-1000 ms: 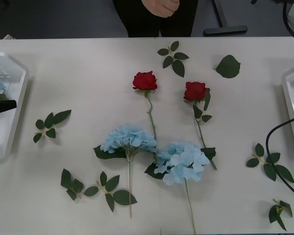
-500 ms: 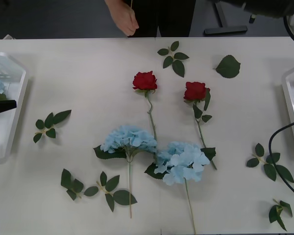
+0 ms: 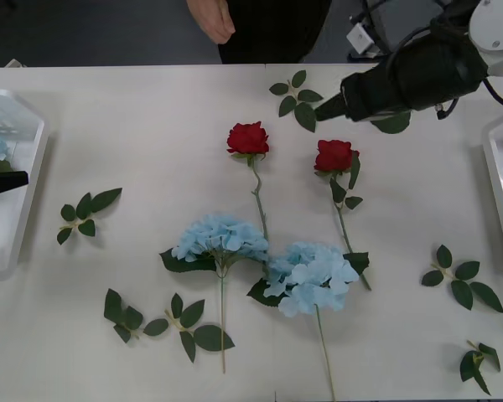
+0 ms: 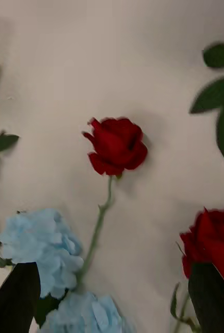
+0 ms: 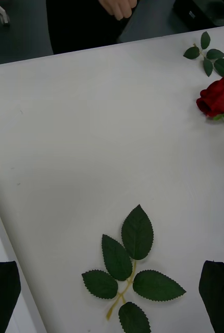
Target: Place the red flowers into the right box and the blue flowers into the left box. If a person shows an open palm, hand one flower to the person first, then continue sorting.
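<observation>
Red flowers (image 3: 248, 138): two roses mid-table on a plain white table (image 3: 151, 126), dark floor beyond the far edge. Left rose has a deep-red bloom with a thin green stem running toward the near edge; the second rose (image 3: 334, 156) lies just to its right, stem angled the same way, leaves along it. Blue flowers (image 3: 220, 238): two pale fluffy hydrangeas nearer the near edge, the right one (image 3: 312, 275) touching the left rose's stem and overlapping the leaves at the base of the right rose. Loose green leaf sprigs (image 3: 85, 214) are scattered around the table. Left box (image 3: 17, 243) sits at the left edge, white, raised rim, a bit of pale blue visible inside. Right box (image 3: 496, 180) is at the right edge, cut off. Person (image 3: 272, 29) in dark clothing stands at the far edge, hand (image 3: 211, 18) lowered, fingers curled. Right claw (image 4: 112, 299) hovers above the roses near the far right of the table, black fingers spread apart, holding nothing. Left claw (image 5: 112, 291) is over the left box's rim at the left edge, fingers apart, nothing between them.
</observation>
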You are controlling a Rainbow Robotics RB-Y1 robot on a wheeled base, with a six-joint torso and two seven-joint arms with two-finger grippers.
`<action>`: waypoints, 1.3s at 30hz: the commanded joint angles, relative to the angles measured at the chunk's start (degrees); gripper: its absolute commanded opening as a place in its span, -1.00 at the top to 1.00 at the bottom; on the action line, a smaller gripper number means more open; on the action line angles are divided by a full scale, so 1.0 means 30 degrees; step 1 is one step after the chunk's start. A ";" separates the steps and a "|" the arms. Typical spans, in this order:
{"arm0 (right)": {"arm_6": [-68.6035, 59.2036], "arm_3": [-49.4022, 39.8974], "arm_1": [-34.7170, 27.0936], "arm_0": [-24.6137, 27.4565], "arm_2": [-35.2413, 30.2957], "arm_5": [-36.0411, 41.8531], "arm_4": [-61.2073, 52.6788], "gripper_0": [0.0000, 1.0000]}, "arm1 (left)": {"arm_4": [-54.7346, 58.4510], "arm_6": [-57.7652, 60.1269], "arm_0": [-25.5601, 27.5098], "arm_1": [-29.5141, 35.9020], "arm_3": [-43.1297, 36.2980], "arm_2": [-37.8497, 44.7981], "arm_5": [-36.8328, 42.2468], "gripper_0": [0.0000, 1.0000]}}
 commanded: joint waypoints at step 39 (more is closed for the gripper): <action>-0.9471 -0.0339 0.3859 0.2559 0.4399 -0.1049 1.4699 -0.69 | 0.2229 0.7333 0.3437 0.0980 -0.5762 -0.1774 0.1009 -1.00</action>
